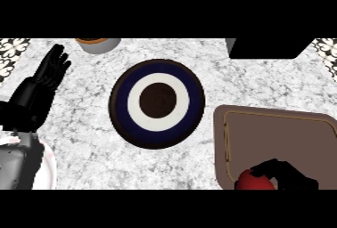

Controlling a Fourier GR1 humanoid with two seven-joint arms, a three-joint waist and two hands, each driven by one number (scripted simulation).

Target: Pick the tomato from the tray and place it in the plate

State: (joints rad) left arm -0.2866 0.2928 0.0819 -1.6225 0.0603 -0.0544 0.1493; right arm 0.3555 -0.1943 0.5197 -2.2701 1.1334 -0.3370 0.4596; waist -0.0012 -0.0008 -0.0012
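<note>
— Tomato first: where does it lie?

— At the near edge of the tray, red, round and smooth, with only its upper part showing above the view's lower limit.

— And the right hand?

— Black, touching the tomato's right side and top, with its fingers curled over and round it. I would call them clamped on it, though the hand hides part of the fruit.

— What is the tray like?

— A brown, matt slab with rounded corners and a thin lighter line running just inside its rim. It sits at the counter's right edge, toward the near corner.

— The plate?

— Round, glossy, with a dark brown rim, then a navy ring, a white ring and a dark brown centre. It lies near the middle of the counter, just beside the tray's left edge and apart from it.

— The counter itself?

— White and grey mottled stone, like marble.

— The left hand?

— Resting near the left edge, fingers straight and apart, pointing toward the far side, on a grey forearm.

— Anything else?

— A grey pot with an orange band round its dark inside at the far edge, left of centre, and a black box at the far right.
</note>
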